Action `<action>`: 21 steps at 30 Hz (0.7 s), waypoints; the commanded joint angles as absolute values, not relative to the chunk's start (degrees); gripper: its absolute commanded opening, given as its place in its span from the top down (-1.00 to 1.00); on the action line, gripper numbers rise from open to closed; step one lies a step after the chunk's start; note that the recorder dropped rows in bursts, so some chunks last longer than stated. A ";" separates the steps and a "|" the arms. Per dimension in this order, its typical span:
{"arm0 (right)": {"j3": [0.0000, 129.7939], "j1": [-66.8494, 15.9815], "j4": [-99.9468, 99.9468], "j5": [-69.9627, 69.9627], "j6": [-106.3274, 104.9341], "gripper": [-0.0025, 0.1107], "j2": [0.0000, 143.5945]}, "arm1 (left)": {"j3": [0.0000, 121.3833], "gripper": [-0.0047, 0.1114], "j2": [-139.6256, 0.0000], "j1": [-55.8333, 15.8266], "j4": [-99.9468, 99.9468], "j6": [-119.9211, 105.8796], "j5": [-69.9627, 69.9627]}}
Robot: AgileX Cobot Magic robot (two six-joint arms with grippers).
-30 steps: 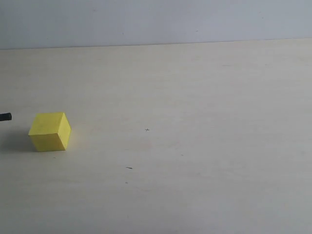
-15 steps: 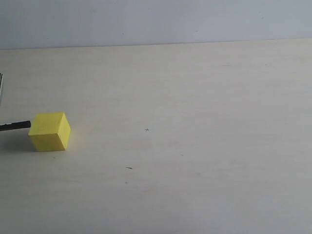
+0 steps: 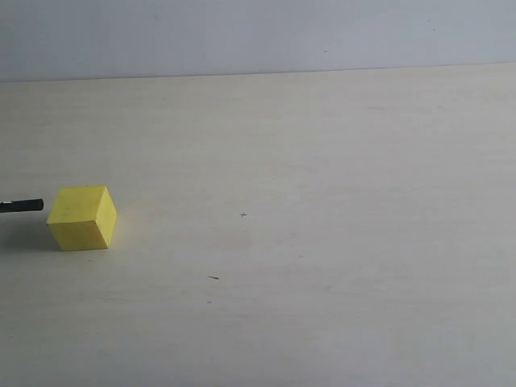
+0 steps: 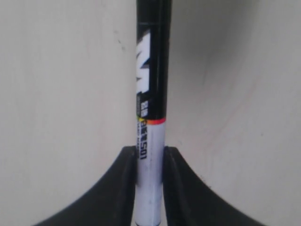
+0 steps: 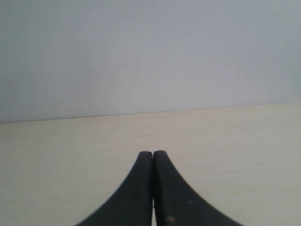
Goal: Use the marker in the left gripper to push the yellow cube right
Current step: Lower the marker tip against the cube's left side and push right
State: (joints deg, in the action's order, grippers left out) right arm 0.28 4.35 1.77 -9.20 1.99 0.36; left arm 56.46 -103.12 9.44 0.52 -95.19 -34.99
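The yellow cube [image 3: 82, 217] rests on the pale table at the far left of the exterior view. The black tip of the marker [image 3: 22, 206] pokes in from the left edge, just short of the cube's left side with a small gap. The left gripper [image 4: 149, 153] is shut on the marker [image 4: 151, 94], clamping its white barrel, with the black part running away from the jaws. The cube is out of the left wrist view. The right gripper [image 5: 153, 154] is shut with nothing between its fingers, and it does not show in the exterior view.
The pale wooden table [image 3: 322, 201] stretches to the right of the cube, bearing only a few tiny dark specks [image 3: 213, 277]. A grey-white wall [image 3: 258, 36] rises behind the table's far edge.
The marker tip came in from the left edge up to the cube's left side, then drew back a little to the left. The cube has not moved.
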 commanded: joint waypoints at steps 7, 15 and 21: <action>0.00 4.62 1.53 -8.76 1.61 0.96 0.00 | 56.31 0.92 -107.91 9.73 -1.40 -96.64 -35.58; 0.00 4.62 1.53 -8.76 1.73 0.96 0.00 | 58.13 0.92 -107.91 9.73 -2.79 -97.02 -39.92; 0.00 4.62 1.53 -8.76 1.61 0.96 0.00 | 60.29 0.92 -107.91 9.73 -3.60 -97.11 -44.12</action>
State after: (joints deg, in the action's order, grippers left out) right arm 0.28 4.35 1.77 -9.20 1.99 0.36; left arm 59.61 -107.97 9.64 -2.90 -96.99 -42.41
